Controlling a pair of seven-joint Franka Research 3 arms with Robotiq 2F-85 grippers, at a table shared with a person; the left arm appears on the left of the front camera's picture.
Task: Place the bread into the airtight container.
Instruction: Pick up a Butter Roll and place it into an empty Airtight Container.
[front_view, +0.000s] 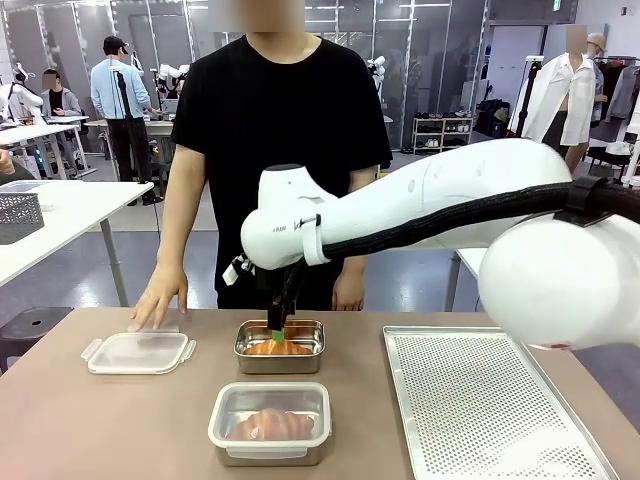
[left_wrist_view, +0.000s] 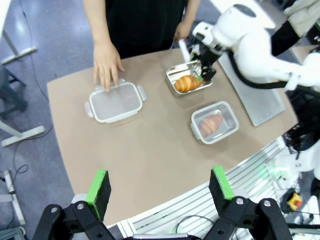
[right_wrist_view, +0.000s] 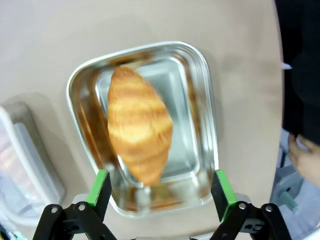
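Observation:
A golden croissant (right_wrist_view: 139, 130) lies in an open steel container (right_wrist_view: 200, 75) at the table's middle (front_view: 279, 347). My right gripper (right_wrist_view: 160, 192) hangs open just above its near end, one finger on each side, touching nothing. In the front view the right gripper (front_view: 278, 325) points down into the steel container (front_view: 313, 360). My left gripper (left_wrist_view: 160, 187) is open and holds nothing, high above the table's near edge. The same croissant (left_wrist_view: 186, 82) and the right gripper (left_wrist_view: 205, 75) appear far below it.
A second container (front_view: 270, 422) with a clear lid shut over another croissant stands at the front. A loose clear lid (front_view: 138, 352) lies at the left, with a person's hand (front_view: 160, 295) resting at its far edge. A perforated metal tray (front_view: 480, 400) covers the right.

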